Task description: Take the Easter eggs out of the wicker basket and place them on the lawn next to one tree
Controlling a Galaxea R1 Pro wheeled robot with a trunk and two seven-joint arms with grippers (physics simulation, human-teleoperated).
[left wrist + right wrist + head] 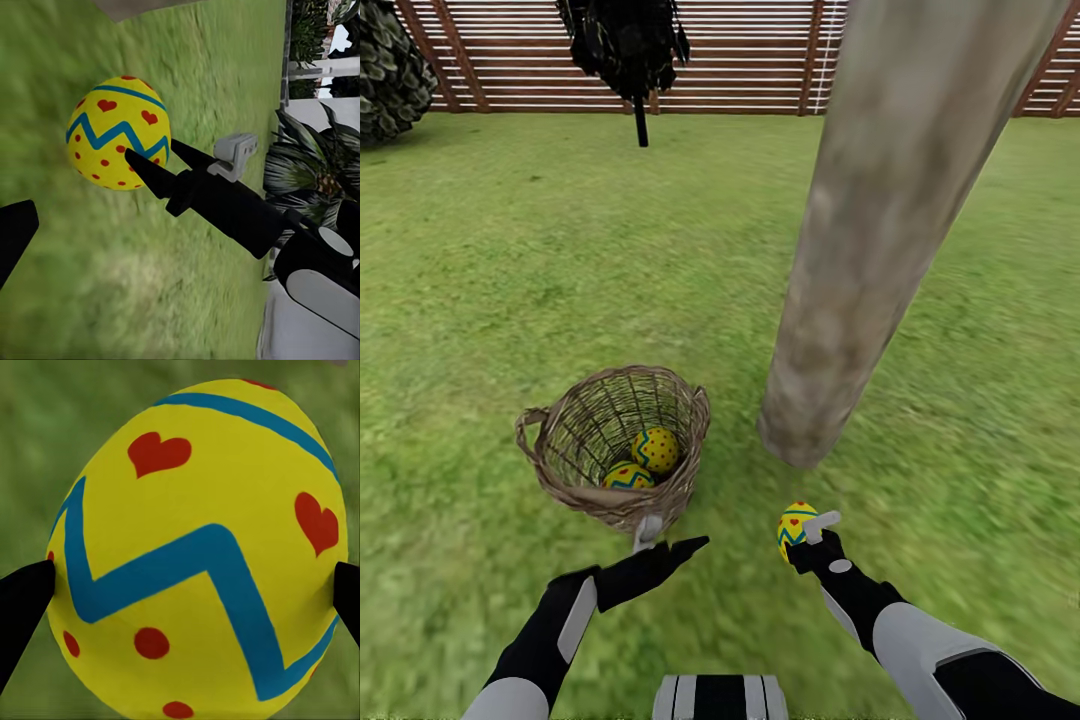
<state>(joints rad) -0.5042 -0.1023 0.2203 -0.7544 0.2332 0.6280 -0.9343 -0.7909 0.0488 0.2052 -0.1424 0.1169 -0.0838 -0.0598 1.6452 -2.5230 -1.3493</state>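
Held tight in the right gripper (797, 533), right up close: one yellow egg (199, 547) with red hearts, red dots and a blue zigzag, a black fingertip (22, 600) pressed on each side. Seen from the head, same egg (794, 528) up above the grass, just beside the foot of the thick pale tree trunk (880, 240), not touching it. Seen from the left wrist too, same egg (118, 132) pinched between the right arm's dark fingers. Left gripper (665, 545) low over the lawn (510, 260), just by the near rim of the wicker basket (550, 440), nothing in it; jaws maybe a little apart, but cannot tell for sure. Two more eggs down inside the basket, one (656, 449) higher and one (628, 477) nearer the front wall, touching each other. Basket standing upright on the grass, near the trunk but apart from it. Far back, a brown slat fence (750, 60), a thin dark tree (628, 45) before it, and a leafy bush (390, 70) in the corner.
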